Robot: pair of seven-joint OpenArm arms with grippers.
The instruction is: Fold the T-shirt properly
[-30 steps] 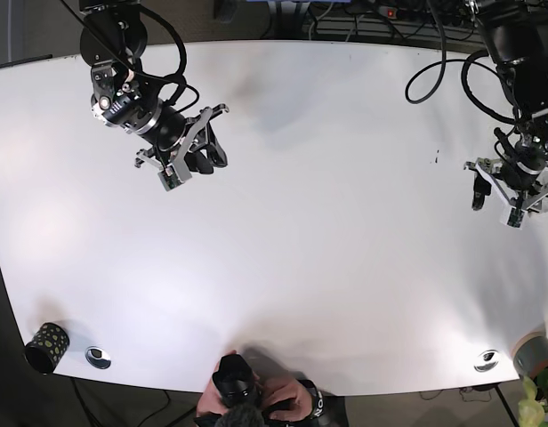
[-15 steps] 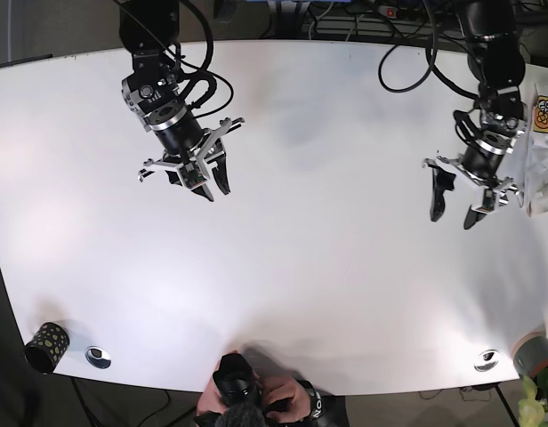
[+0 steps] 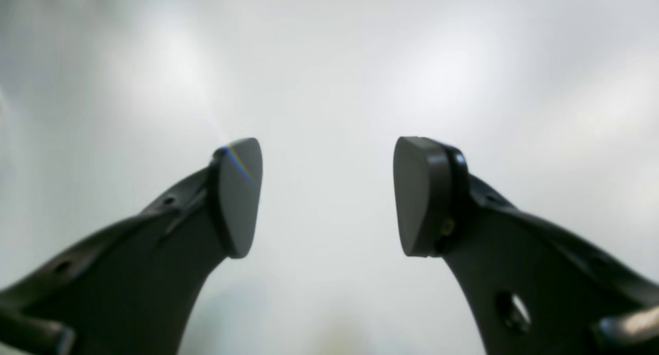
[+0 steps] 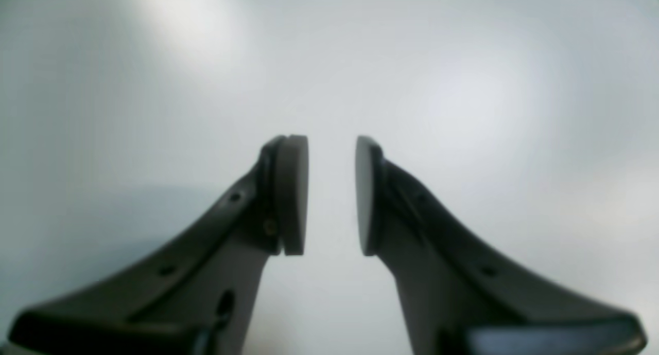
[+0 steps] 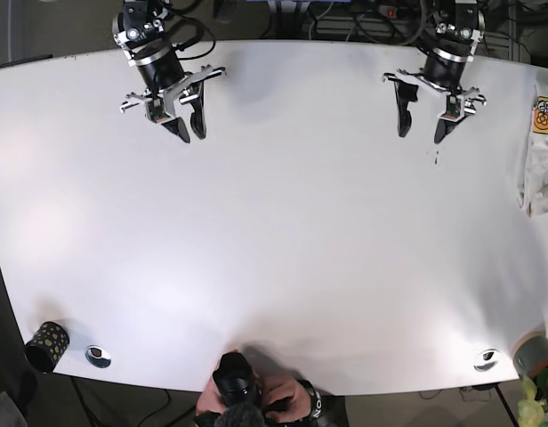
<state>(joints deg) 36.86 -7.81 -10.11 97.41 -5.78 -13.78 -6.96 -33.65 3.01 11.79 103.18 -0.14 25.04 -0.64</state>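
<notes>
The white T-shirt [image 5: 541,169] lies bunched at the table's right edge, with a yellow logo patch [image 5: 545,114] showing. My left gripper [image 5: 423,124] hangs over the far right part of the white table [image 5: 292,240], well left of the shirt. In the left wrist view it [image 3: 328,195] is partly open and empty over bare table. My right gripper [image 5: 189,126] is over the far left part of the table. In the right wrist view it [image 4: 332,195] has a narrow gap between the pads and holds nothing.
A black patterned cup [image 5: 47,345] and a metal disc [image 5: 98,357] sit at the front left corner. Another disc [image 5: 487,359] and a grey cup [image 5: 534,354] sit at the front right. A person's hands with a camera [image 5: 247,396] are at the front edge. Cables [image 5: 363,22] run behind the table.
Both arms have pulled back toward the far edge of the table. The left arm has moved away from the right edge, leaving the shirt uncovered there.
</notes>
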